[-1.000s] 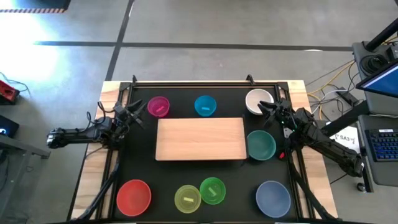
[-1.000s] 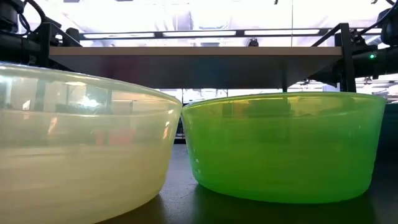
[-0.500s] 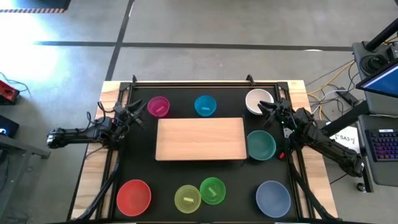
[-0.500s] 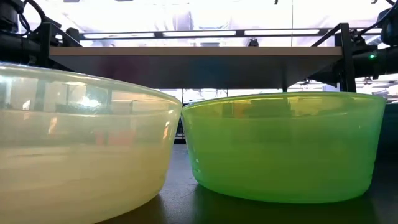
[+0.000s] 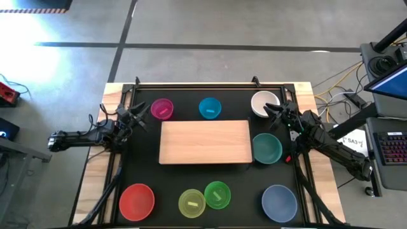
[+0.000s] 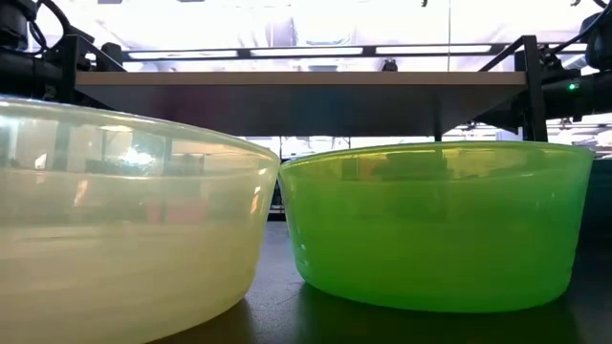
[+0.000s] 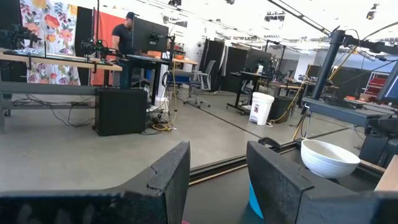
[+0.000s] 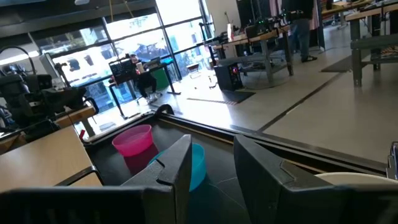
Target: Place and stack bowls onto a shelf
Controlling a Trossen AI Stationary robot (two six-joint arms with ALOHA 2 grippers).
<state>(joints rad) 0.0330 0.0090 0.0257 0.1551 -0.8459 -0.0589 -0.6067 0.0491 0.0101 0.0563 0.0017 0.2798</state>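
Note:
The pale wood shelf stands at the middle of the black mat; the low view shows it raised on legs. No bowl is on it. Far of it stand the magenta, cyan and white bowls, and the teal-green bowl is on its right. Along the near edge stand the red, yellow-green, bright green and slate-blue bowls. My left gripper hovers open left of the magenta bowl. My right gripper hovers open by the white bowl's near rim.
A black frame rail runs along the mat's far edge, with posts at the sides. The yellow-green and bright green bowls fill the low view. A person stands at a desk far behind the table.

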